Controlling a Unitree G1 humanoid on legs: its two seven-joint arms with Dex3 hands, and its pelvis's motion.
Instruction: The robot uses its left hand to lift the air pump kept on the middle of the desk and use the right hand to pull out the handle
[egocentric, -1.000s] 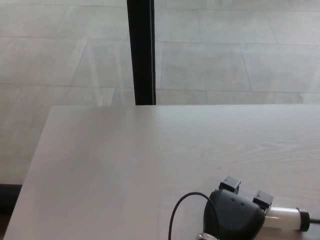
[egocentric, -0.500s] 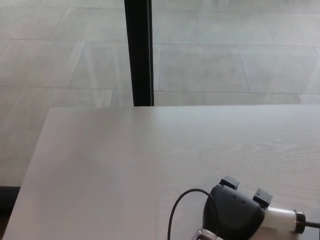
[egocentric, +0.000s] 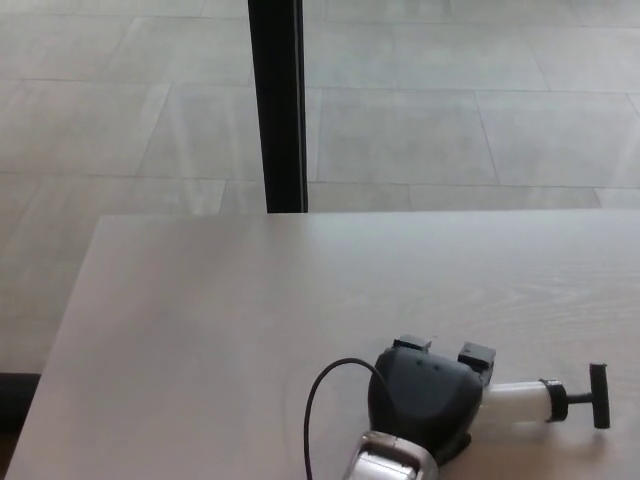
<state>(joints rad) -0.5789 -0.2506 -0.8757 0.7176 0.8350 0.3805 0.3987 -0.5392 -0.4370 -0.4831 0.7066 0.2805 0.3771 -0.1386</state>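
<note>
Head view: the left hand (egocentric: 428, 403) sits low on the desk (egocentric: 200, 330), its fingers wrapped over the near end of the pump (egocentric: 520, 402). The white barrel pokes out to the hand's right, lying flat, and ends in the black T-handle (egocentric: 596, 396). A black cable (egocentric: 318, 400) loops off the wrist. Right hand is out of frame.

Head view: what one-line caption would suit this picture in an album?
A black robot hand grips a white air pump lying on a pale desk, its black T-handle pointing right.
</note>
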